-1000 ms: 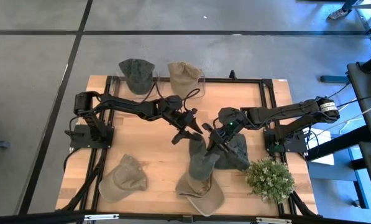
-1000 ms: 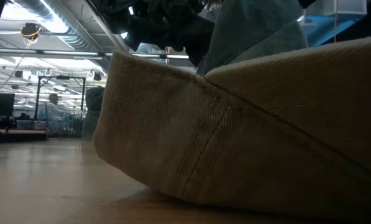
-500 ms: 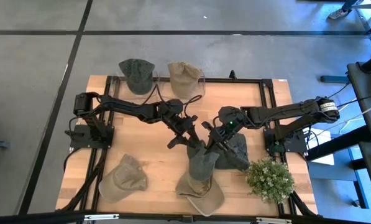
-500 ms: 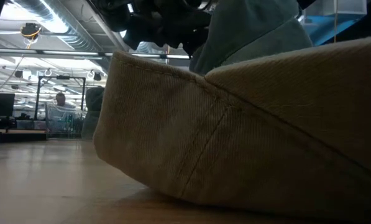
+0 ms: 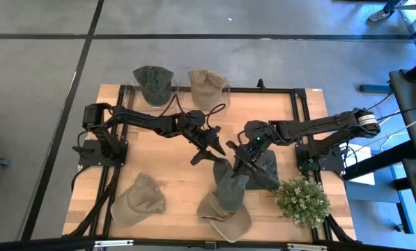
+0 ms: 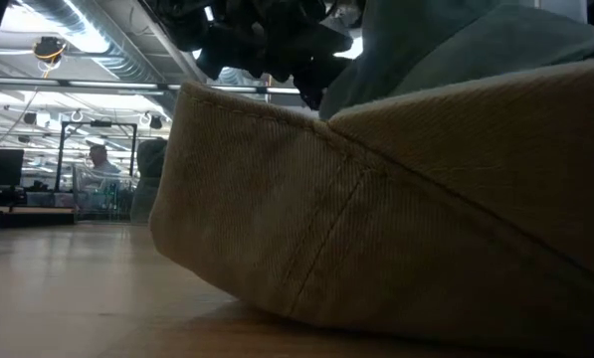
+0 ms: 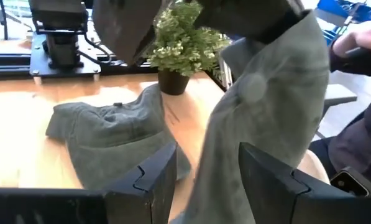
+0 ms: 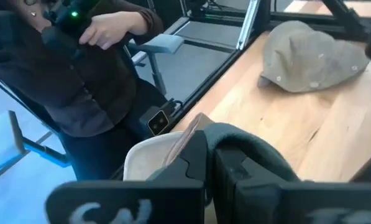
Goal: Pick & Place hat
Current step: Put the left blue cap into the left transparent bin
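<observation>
A grey-green hat hangs from my right gripper, which is shut on its upper end at mid-table. Below it a tan hat lies on the table near the near edge and fills the low view. My left gripper is open, just left of the hanging hat. In the left wrist view its fingers stand on either side of the grey cloth; whether they touch it I cannot tell. My right gripper pinches the grey-green hat's upper edge between its two fingers, coming from above and slanting in from the table's right. The hat hangs slack below the fingers, its lower end over the tan hat; whether it rests there I cannot tell.
A dark hat lies right of the held one, beside a potted plant at the near right corner. An olive hat lies near left. Two hats rest in clear bins at the far edge. A person sits beyond the table.
The hanging grey-green hat has swung a little toward the table's near edge, over the tan hat, with my right gripper still shut on it. My left gripper has stayed open close beside it with only small shifts.
</observation>
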